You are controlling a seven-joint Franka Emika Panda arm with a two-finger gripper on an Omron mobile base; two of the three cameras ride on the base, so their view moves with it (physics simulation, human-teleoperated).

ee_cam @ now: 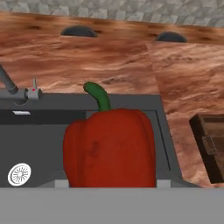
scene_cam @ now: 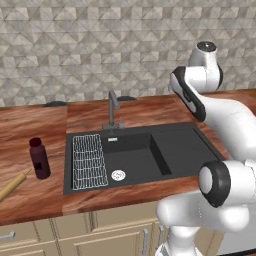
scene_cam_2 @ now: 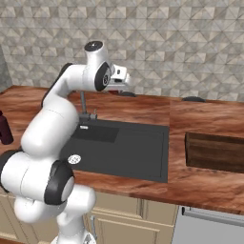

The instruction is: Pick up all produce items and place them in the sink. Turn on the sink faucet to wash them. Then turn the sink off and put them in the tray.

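Red pepper (ee_cam: 109,148) close up, apparently held; finger grip hidden, cannot tell. Lower over sink (ee_cam: 43,131) centre, clear of faucet (ee_cam: 11,87), before releasing

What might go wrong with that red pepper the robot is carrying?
The pepper seems to hang high over the sink; the fingers are hidden behind it, so the grip can't be judged, and it might slip. Dropped from there, it could bounce off the rim onto the counter. Swinging left, the arm might knock the faucet.
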